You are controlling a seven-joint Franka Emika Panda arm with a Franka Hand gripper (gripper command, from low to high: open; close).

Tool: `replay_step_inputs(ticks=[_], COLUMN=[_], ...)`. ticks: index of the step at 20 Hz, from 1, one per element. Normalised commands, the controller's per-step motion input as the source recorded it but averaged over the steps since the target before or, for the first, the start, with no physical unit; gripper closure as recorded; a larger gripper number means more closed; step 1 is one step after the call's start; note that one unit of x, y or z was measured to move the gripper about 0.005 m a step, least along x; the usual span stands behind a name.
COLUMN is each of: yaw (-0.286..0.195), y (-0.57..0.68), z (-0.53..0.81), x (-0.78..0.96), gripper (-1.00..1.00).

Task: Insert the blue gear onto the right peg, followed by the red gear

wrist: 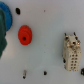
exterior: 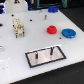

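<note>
The blue gear point(exterior: 67, 33) lies flat on the white table point(exterior: 30, 42) at the right of the exterior view, and the red gear point(exterior: 52, 29) sits just beside it, toward the upper left, the 2 apart. Low in the frame's centre lies a pale black-framed plate point(exterior: 45, 57) bearing 2 thin dark upright pins; the right peg point(exterior: 51, 50) stands near its twin. A cream blocky object point(exterior: 19, 27) stands in the upper left. In the wrist view the red gear point(wrist: 25, 35) shows with the blue gear point(wrist: 5, 27) cut off at the frame edge. The gripper is only partly visible, so I cannot tell its state.
</note>
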Motion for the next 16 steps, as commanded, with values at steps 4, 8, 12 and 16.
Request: replay_step_inputs(ticks=[4,8,12,16], yaw=[0.000,0.000,0.000,0.000], y=[0.66,0.70,0.68,0.61], z=[0.00,0.00,-0.04,-0.14], x=[-0.22,-0.13,-0.03,-0.01], gripper=[-1.00,-1.00,-1.00,-1.00])
